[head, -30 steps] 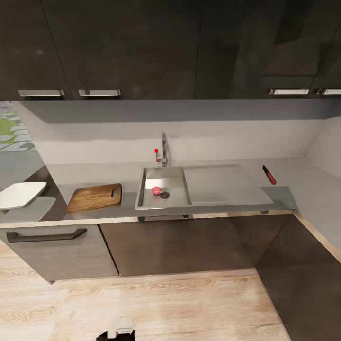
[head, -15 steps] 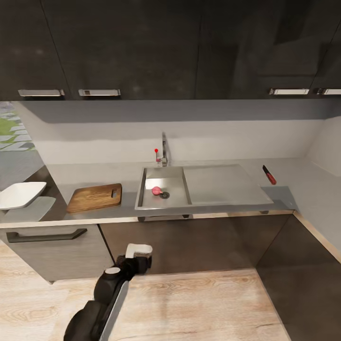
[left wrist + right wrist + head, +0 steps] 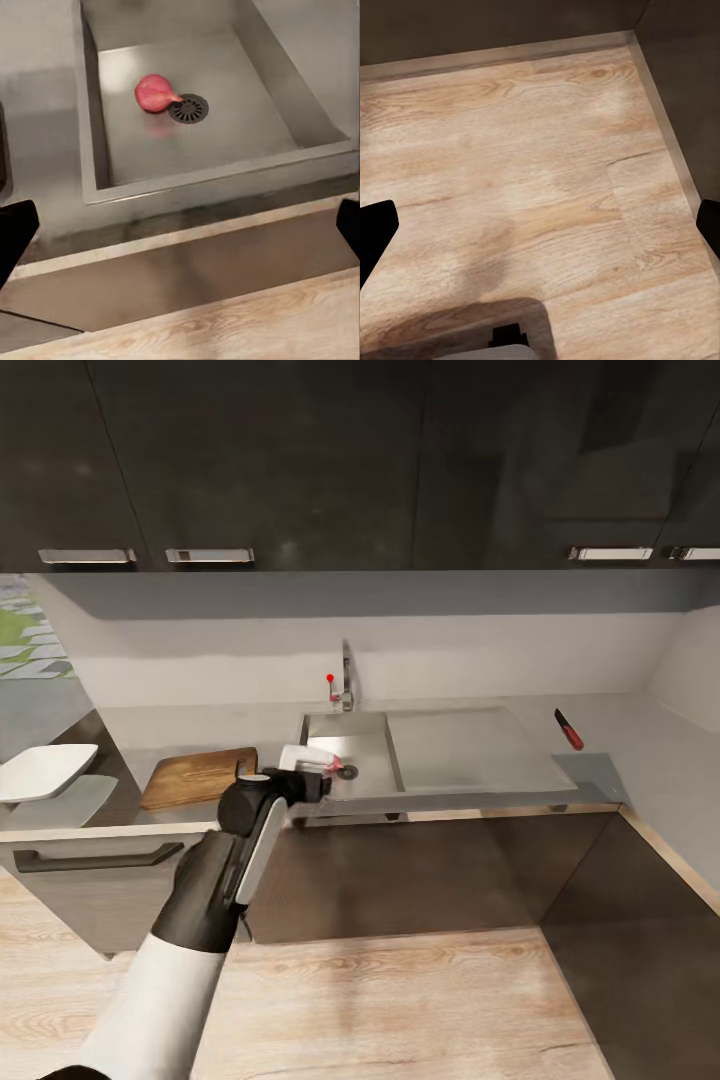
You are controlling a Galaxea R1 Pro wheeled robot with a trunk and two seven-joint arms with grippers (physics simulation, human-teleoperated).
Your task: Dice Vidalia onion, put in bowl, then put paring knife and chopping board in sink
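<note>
The Vidalia onion (image 3: 154,92), a small pinkish-red bulb, lies on the floor of the sink (image 3: 225,139) beside the round drain (image 3: 187,109). In the head view my left gripper (image 3: 305,775) hovers at the sink's front-left corner and partly covers the onion (image 3: 334,764). Its fingertips (image 3: 15,234) stand wide apart, open and empty, short of the basin. The chopping board (image 3: 195,776) lies on the countertop (image 3: 610,735) left of the sink. The paring knife (image 3: 569,730) lies far right. The white bowl (image 3: 45,772) sits at the left edge. My right gripper (image 3: 540,229) is open above the wooden floor.
A chrome faucet (image 3: 346,675) with a red knob stands behind the basin, and the flat drainboard (image 3: 465,745) stretches to its right. Dark wall cabinets (image 3: 300,460) hang above. Dark base cabinets (image 3: 420,870) run below, and the worktop turns a corner at the right.
My left arm has risen from the bottom of the head view up to the sink's front-left corner. The onion, board, knife and bowl have not moved.
</note>
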